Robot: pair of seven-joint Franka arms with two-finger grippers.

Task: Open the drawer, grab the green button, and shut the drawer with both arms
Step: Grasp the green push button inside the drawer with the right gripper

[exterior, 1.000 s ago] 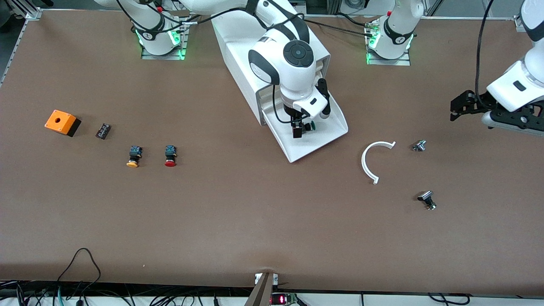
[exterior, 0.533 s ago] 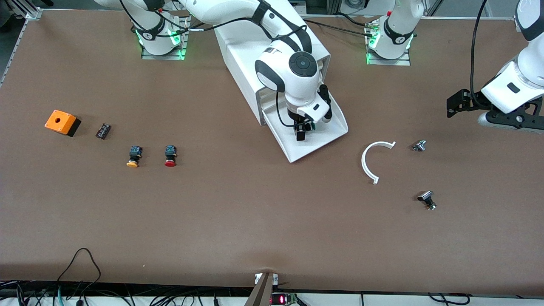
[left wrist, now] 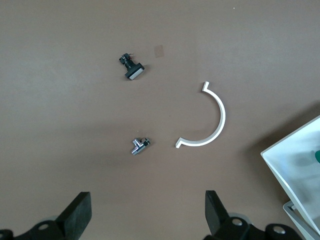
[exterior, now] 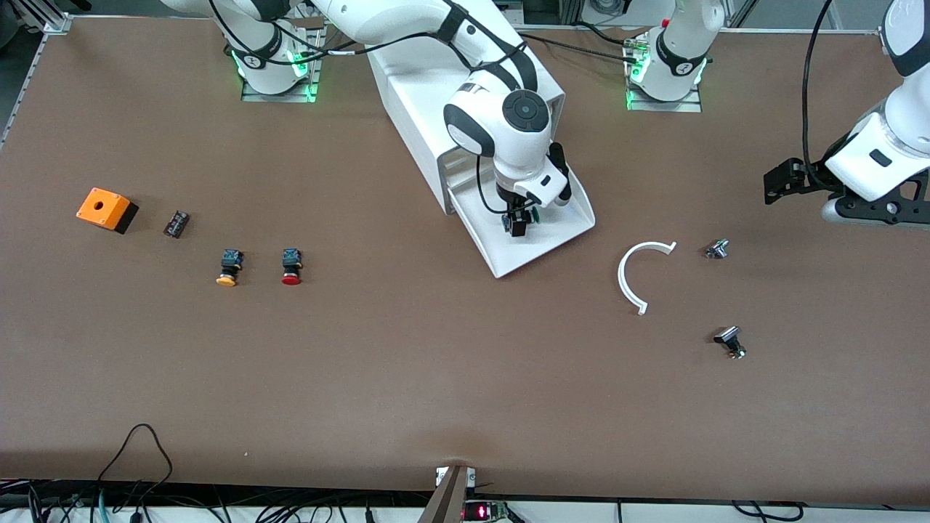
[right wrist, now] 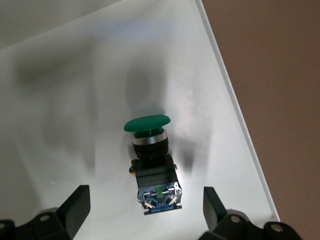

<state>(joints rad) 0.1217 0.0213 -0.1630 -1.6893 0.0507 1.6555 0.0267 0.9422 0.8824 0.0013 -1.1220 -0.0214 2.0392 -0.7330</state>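
Note:
The lowest drawer [exterior: 556,236] stands pulled out of the white cabinet [exterior: 414,80]. The green-capped button [exterior: 532,215] lies on its side in the drawer. My right gripper [exterior: 517,224] is above the drawer and open. In the right wrist view its fingers [right wrist: 75,205] stand on either side of the button's [right wrist: 152,160] blue end without touching it, over the white drawer floor [right wrist: 70,100]. My left gripper [exterior: 781,181] is open and empty in the air at the left arm's end of the table. Its wrist view shows its fingers [left wrist: 80,210], the white curved piece, two small metal parts and an edge of the drawer.
A white curved piece [exterior: 663,248] and two small metal parts [exterior: 716,249] [exterior: 729,341] lie toward the left arm's end. A yellow-capped button [exterior: 228,266], a red-capped button [exterior: 291,266], a small black part [exterior: 176,223] and an orange box [exterior: 106,209] lie toward the right arm's end.
My right gripper has shifted a little toward the left arm's end and come down over the green button. My left arm has barely moved.

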